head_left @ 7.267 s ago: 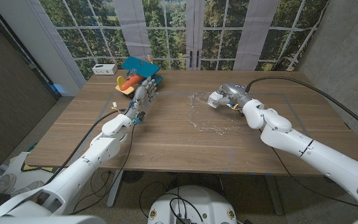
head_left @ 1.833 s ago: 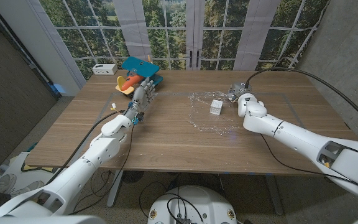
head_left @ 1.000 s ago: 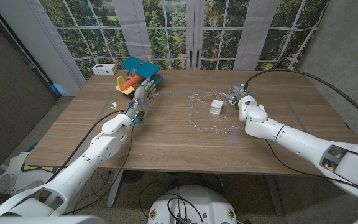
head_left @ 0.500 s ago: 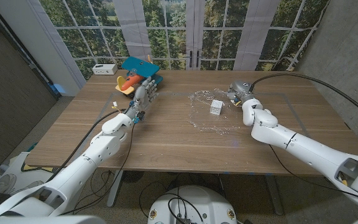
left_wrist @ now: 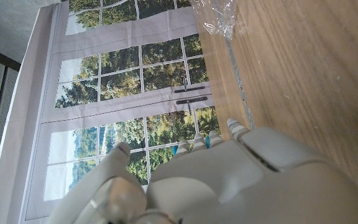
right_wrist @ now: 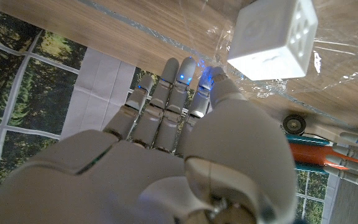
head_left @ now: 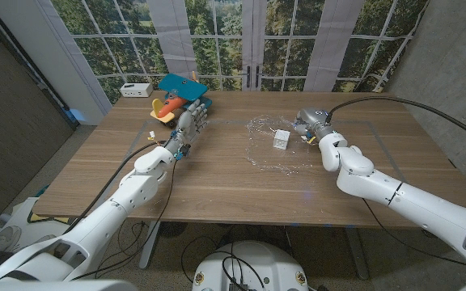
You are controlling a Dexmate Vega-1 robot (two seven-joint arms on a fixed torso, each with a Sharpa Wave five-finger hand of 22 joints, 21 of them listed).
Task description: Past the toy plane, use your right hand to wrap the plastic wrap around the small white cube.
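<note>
The small white cube stands on a crumpled sheet of clear plastic wrap at the table's middle, right of the toy plane. My right hand is just right of the cube, apart from it. In the right wrist view its fingers reach out straight and close together, with the thumb tip at the wrap's bunched edge beside the cube; the hand pinches that edge between thumb and fingers. My left hand stays by the plane with its fingers out, holding nothing.
A small white box sits at the far left corner, behind the blue-winged plane. The wrap's edge shows past my left hand. Bare wood runs from the wrap to the near edge. Windows stand behind the table.
The right hand, which earlier held the cube over the wrap, has let it go; the cube now sits on the wrap. The hand has since shifted slightly beside it. The left hand is still.
</note>
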